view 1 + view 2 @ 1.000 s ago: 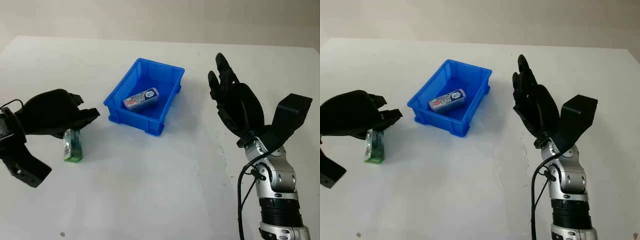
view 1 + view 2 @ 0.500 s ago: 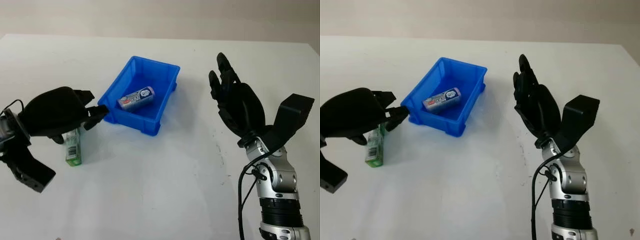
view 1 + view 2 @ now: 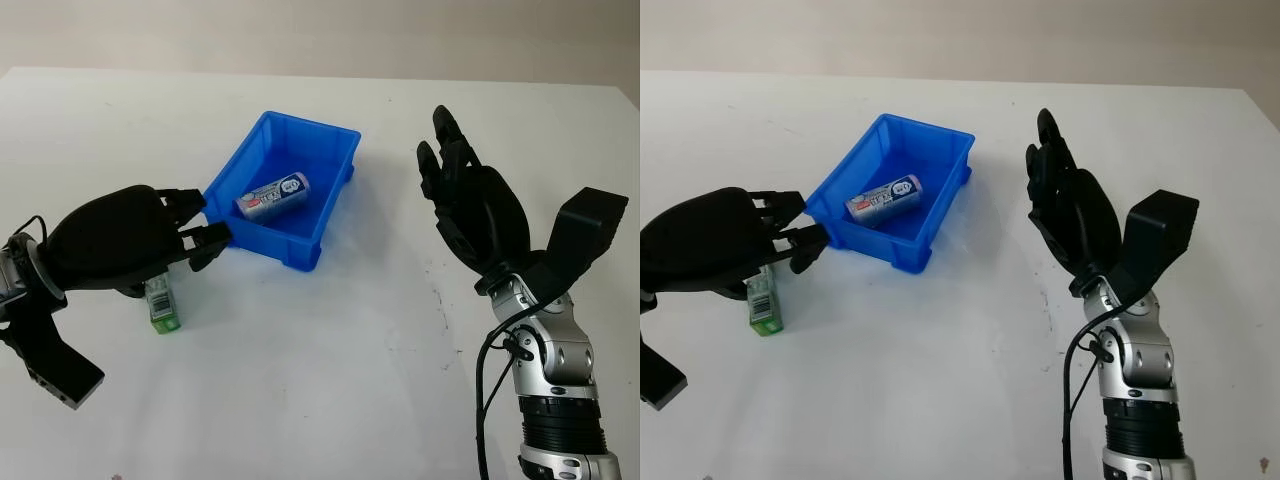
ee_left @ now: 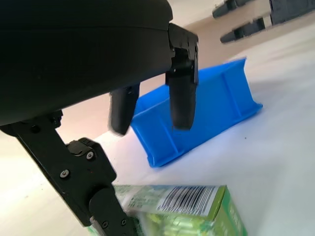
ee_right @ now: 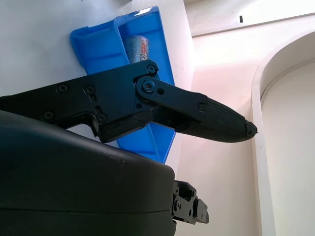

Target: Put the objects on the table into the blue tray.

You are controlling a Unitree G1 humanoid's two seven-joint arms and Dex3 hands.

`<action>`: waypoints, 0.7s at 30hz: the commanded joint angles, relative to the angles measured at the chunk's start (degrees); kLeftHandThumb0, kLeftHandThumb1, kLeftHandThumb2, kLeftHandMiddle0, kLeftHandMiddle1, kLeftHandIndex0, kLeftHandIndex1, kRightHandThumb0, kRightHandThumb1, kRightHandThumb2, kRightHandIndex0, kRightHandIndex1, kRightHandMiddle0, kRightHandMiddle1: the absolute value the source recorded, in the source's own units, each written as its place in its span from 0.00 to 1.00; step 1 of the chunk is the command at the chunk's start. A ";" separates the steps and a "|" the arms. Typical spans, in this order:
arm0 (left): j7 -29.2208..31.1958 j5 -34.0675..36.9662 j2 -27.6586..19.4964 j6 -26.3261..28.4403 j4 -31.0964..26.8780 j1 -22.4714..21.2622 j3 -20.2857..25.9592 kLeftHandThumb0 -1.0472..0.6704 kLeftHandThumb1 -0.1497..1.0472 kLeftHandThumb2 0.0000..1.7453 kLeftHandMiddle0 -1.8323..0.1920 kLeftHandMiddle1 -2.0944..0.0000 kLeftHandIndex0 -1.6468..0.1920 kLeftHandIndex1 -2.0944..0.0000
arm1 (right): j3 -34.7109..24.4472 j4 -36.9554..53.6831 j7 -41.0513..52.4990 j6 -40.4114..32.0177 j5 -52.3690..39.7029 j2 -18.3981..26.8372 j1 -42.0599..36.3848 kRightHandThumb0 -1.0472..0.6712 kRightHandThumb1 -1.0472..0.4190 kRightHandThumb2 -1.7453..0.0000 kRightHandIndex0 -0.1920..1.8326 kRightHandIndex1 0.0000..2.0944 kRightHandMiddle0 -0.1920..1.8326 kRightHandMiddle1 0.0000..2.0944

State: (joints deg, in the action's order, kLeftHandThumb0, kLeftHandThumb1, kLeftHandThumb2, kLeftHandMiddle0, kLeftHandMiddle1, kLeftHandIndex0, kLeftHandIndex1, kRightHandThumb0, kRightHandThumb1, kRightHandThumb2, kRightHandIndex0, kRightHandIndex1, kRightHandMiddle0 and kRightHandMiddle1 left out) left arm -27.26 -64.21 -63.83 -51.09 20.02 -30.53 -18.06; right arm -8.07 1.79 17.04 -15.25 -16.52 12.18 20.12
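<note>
Your green box [image 3: 161, 305] stands on the tabletop [image 3: 330, 380] toward its left edge, just beside the near-left corner of the blue tray [image 3: 318, 225]. Your left hand [image 3: 130, 240] hovers right over it, fingers [image 4: 181, 93] closed, nothing gripped; in the left wrist view they hang above the barcoded top without touching. In the tray you have a small can [image 3: 272, 196] lying on its side. Your right hand [image 3: 470, 205] is open, raised upright above the tabletop's right half, well apart from the tray.
</note>
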 commanded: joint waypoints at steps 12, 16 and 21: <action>14.82 3.65 -2.43 -1.23 -0.01 1.16 -0.64 0.28 0.92 0.03 0.73 0.94 0.71 0.90 | -0.15 -0.21 0.30 0.58 -0.09 0.11 0.56 0.15 0.00 0.57 0.00 0.00 0.00 0.00; 16.38 7.62 -1.37 -2.61 2.79 1.65 -0.29 0.31 0.87 0.02 0.64 0.91 0.65 0.87 | -0.19 -0.36 0.36 0.67 -0.02 0.19 0.70 0.16 0.00 0.57 0.00 0.00 0.00 0.00; 17.25 8.84 -0.71 -3.25 3.98 2.04 -0.37 0.36 0.86 0.03 0.59 0.88 0.62 0.80 | -0.40 -0.81 0.16 1.00 -0.11 -0.04 0.94 0.16 0.00 0.57 0.00 0.00 0.00 0.00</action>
State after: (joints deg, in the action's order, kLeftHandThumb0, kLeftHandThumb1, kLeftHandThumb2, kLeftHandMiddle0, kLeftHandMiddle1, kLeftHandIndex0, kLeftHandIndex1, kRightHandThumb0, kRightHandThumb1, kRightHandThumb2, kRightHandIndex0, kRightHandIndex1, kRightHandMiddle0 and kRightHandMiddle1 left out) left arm -10.32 -55.65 -66.20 -53.31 23.81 -30.38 -17.33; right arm -8.11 1.19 17.37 -15.10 -16.51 12.17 20.27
